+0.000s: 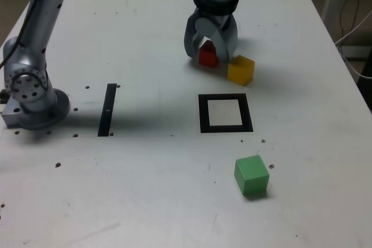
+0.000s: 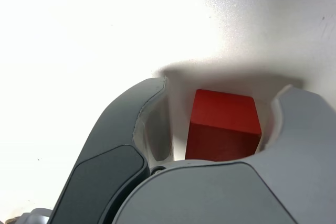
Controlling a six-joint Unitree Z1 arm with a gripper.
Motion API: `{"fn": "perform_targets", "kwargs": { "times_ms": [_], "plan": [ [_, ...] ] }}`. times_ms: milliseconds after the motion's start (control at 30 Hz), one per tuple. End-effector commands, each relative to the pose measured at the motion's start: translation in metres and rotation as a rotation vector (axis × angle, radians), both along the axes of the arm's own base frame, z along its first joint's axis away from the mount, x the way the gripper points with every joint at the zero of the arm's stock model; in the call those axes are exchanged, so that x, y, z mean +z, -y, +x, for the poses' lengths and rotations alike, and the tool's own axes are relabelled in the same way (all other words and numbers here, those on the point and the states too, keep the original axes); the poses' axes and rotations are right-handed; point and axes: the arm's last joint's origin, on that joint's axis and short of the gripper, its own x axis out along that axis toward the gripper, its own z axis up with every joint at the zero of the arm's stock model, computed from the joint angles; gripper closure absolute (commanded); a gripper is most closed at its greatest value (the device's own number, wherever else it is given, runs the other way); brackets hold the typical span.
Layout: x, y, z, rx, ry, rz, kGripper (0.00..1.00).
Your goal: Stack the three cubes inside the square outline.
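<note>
On a white table point(image 1: 145, 201), the gripper point(image 1: 210, 50) straddles the red cube point(image 1: 208, 56) beside the yellow cube point(image 1: 240, 69), jaws apart with a gap showing, so it seems mid-grasp; next it must clamp, then carry it to the square outline point(image 1: 225, 113).

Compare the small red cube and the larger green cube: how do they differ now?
The small red cube sits between the gripper's jaws; the larger green cube stands free. The red one lies beyond the black square outline, beside the yellow cube; the green one lies nearer the camera, alone. Both rest on the white table.
</note>
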Motion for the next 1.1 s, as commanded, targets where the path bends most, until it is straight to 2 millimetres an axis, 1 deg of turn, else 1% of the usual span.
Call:
{"fn": "perform_targets", "kwargs": {
  "times_ms": [0, 367, 467, 567, 667, 767, 900, 1067],
  "plan": [
    [-0.001, 0.001, 0.000, -0.001, -0.006, 0.000, 0.67],
    [0.003, 0.002, -0.002, 0.001, 0.000, -0.001, 0.69],
    [0.012, 0.005, -0.006, 0.008, 0.013, 0.004, 0.69],
    [0.029, 0.012, -0.013, 0.021, 0.044, 0.013, 0.69],
    [0.046, 0.022, -0.021, 0.042, 0.079, 0.007, 0.69],
    [0.057, 0.035, -0.028, 0.080, 0.110, -0.014, 0.69],
    [0.065, 0.059, -0.034, 0.139, 0.142, -0.046, 0.69],
    [0.068, 0.093, -0.036, 0.191, 0.160, -0.073, 0.69]
  ]
}}
